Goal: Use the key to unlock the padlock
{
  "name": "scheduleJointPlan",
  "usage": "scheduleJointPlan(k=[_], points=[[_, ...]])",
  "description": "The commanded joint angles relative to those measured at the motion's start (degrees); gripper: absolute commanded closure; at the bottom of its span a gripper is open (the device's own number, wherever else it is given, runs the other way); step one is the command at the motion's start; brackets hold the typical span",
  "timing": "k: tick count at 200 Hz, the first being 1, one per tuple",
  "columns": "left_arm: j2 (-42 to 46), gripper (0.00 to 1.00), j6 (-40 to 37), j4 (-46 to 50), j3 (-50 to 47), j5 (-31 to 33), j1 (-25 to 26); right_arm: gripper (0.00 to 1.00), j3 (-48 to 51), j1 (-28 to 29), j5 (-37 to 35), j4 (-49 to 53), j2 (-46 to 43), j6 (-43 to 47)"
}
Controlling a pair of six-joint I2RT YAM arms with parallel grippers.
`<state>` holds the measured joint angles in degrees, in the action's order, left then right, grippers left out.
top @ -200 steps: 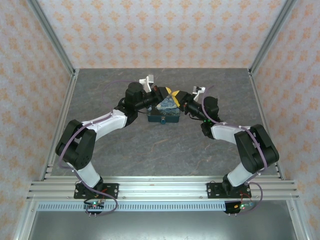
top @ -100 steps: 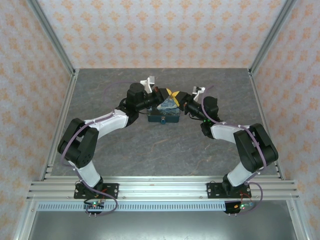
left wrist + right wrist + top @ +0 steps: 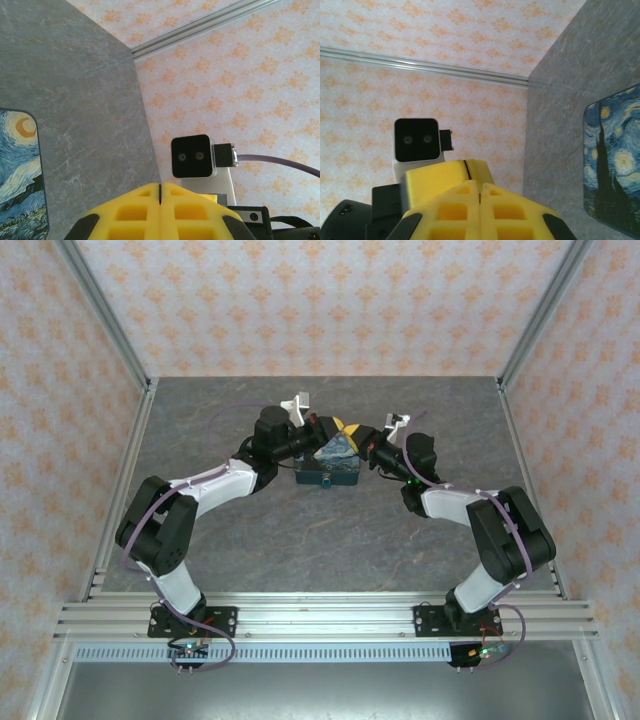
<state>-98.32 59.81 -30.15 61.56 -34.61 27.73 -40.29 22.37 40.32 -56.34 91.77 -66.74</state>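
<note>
Both grippers meet tip to tip above the dark blue starry box (image 3: 330,470) at the middle of the table. My left gripper (image 3: 337,426) comes in from the left, and its yellow fingers (image 3: 135,210) are pressed together with only a thin slit at the tip (image 3: 160,187). From the right comes my right gripper (image 3: 351,431), its fingers (image 3: 510,210) closed on each other (image 3: 480,186), with the left gripper's fingers (image 3: 445,172) just beyond them. The key is hidden; I cannot tell whether either pair of tips pinches it. The padlock hangs on the front of the box.
The starry box lid shows at the left edge (image 3: 17,170) and at the right edge (image 3: 615,160) of the wrist views. Each wrist camera faces the other's camera housing (image 3: 191,156) (image 3: 416,140). Patterned walls (image 3: 330,300) and metal posts enclose the grey table (image 3: 300,540).
The yellow tips over the box have drawn slightly closer together. Both arms otherwise hold their places.
</note>
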Motion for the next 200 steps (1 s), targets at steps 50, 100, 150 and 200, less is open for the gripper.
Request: scheduleJointPlan(k=[50,100,150,200], points=[[3.2,0.38,10.9,15.1,3.4,4.5,-1.5,1.00,0.3,0.3,-3.6,22.7,-11.9,20.9],[3.8,0.36,20.1,21.3,4.7,1.0,-1.7,1.00,-2.4,3.0,-10.5,37.6,-16.7,36.4],[3.9,0.43,24.5,28.4,7.4,-3.7,-1.2,1.00,-3.9,11.9,-28.9,46.5,-21.5,54.1],[3.9,0.53,25.4,29.2,7.7,-4.9,0.2,1.00,-5.0,15.6,-35.6,47.8,-21.7,57.9]])
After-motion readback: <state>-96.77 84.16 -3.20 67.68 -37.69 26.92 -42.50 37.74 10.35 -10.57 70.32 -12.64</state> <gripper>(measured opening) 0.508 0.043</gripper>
